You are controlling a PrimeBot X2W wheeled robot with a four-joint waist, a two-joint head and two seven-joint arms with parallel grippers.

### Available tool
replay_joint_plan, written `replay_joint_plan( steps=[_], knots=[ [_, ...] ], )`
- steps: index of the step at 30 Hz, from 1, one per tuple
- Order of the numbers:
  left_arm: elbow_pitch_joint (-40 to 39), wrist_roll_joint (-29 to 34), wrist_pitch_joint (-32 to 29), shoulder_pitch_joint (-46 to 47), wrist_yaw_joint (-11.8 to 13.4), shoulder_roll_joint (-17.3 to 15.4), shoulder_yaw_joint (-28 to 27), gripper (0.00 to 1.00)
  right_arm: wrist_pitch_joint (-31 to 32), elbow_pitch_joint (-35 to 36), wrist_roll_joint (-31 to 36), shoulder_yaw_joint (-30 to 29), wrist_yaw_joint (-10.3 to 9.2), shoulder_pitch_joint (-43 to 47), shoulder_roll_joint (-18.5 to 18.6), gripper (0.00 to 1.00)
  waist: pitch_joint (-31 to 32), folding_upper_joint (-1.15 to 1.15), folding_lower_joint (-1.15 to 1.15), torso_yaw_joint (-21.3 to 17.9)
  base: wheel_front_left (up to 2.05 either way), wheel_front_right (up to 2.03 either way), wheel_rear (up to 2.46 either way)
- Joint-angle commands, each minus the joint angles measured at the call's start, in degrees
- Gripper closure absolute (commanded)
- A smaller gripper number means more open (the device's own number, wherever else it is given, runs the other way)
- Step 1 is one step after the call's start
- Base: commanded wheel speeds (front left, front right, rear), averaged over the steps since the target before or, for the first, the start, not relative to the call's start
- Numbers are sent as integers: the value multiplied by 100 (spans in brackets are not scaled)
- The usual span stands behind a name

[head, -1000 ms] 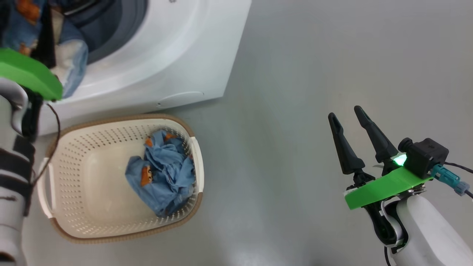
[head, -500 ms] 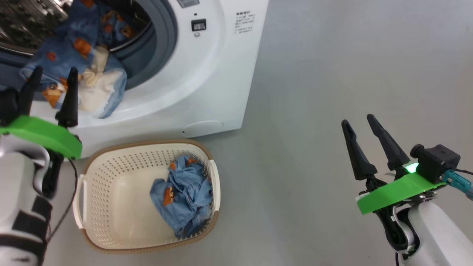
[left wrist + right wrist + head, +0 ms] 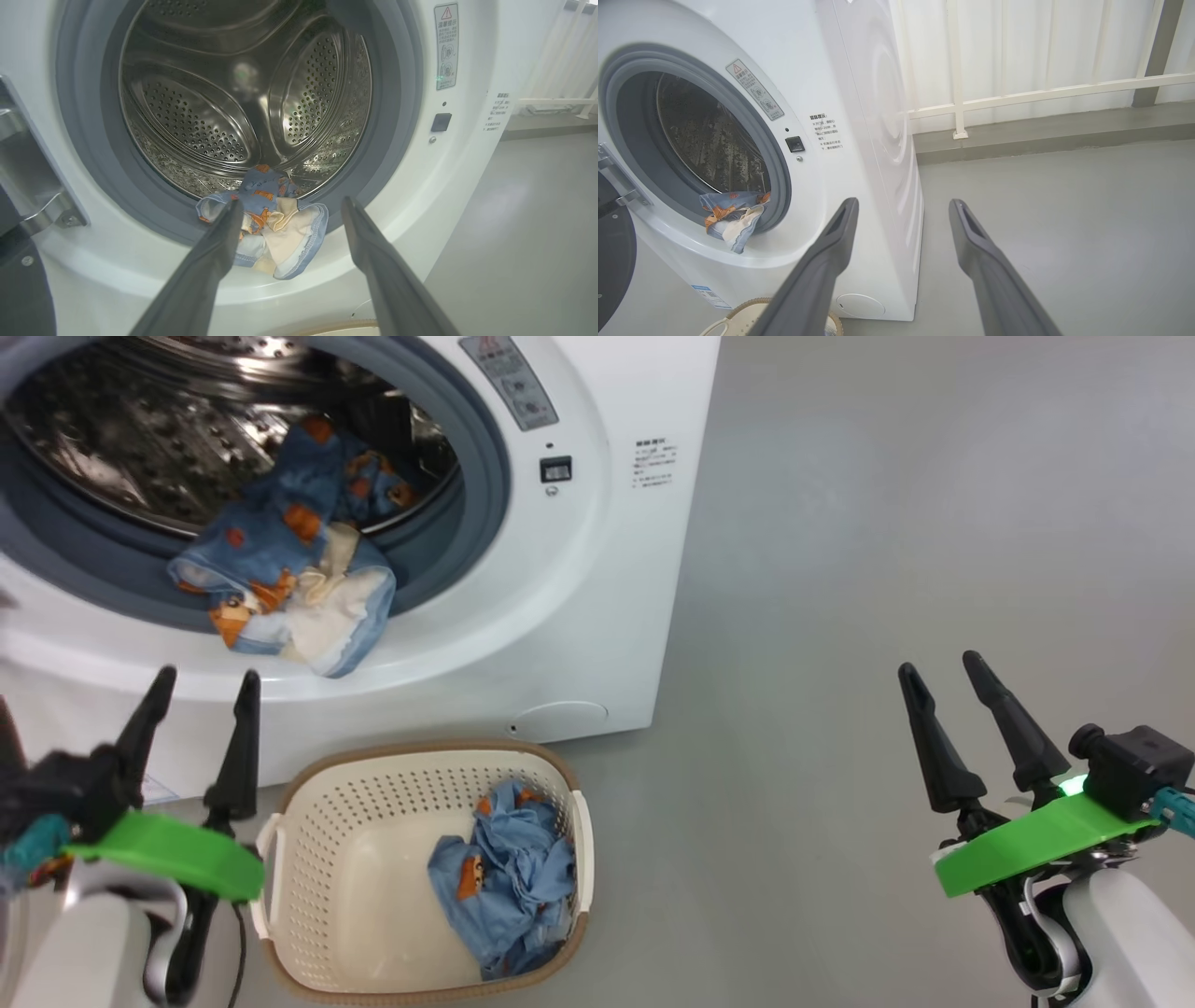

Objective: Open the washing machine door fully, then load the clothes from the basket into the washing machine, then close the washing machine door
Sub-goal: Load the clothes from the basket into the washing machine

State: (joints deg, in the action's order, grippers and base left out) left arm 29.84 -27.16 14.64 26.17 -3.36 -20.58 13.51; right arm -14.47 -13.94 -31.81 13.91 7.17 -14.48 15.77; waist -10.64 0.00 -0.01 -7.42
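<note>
With the left end effector [image 3: 208, 674] and right end effector [image 3: 939, 663] both spread open and empty, I'd have the left pinch deep into the blue garment [image 3: 509, 877] bunched at the basket [image 3: 373, 751]'s right side, bottom centre.

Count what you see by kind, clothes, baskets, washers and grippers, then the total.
Basket: 1
Washing machine: 1
Garments: 2, drum-mouth garment, basket garment
Grippers: 2, left gripper, right gripper, both open
Total: 6
</note>
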Motion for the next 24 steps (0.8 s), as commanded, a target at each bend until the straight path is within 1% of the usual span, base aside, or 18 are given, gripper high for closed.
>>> replay_joint_plan(
  steps=[1, 5, 9, 14, 17, 24],
  knots=[
    [-334, 119, 35, -176, 82, -210, -292, 0, -53, 157, -15, 1, 32, 105, 108, 0, 191, 0, 1, 144, 0, 0, 0],
    [-627, 184, 36, -546, 172, -172, -410, 0, -53, 162, -5, -20, 32, 191, 135, 0, 308, 0, 1, 203, 0, 0, 0],
    [-1093, 213, 36, -1098, 311, -62, -646, 0, -53, 156, -1, -22, 32, 283, 179, 0, 478, 0, 1, 238, 0, 0, 0],
    [-1585, 312, 36, -1688, 400, 44, -867, 0, -53, 168, 8, -50, 32, 405, 242, 0, 641, 0, 1, 317, 0, 0, 0],
    [-1758, 371, 36, -1925, 462, 128, -930, 0, -53, 171, 21, -48, 32, 448, 263, 0, 718, 0, 1, 347, 0, 0, 0],
    [-1916, 433, 36, -2176, 495, 285, -1005, 0, -53, 175, 1, 6, 32, 525, 329, 0, 853, 0, 1, 383, 0, 0, 0]
  ],
)
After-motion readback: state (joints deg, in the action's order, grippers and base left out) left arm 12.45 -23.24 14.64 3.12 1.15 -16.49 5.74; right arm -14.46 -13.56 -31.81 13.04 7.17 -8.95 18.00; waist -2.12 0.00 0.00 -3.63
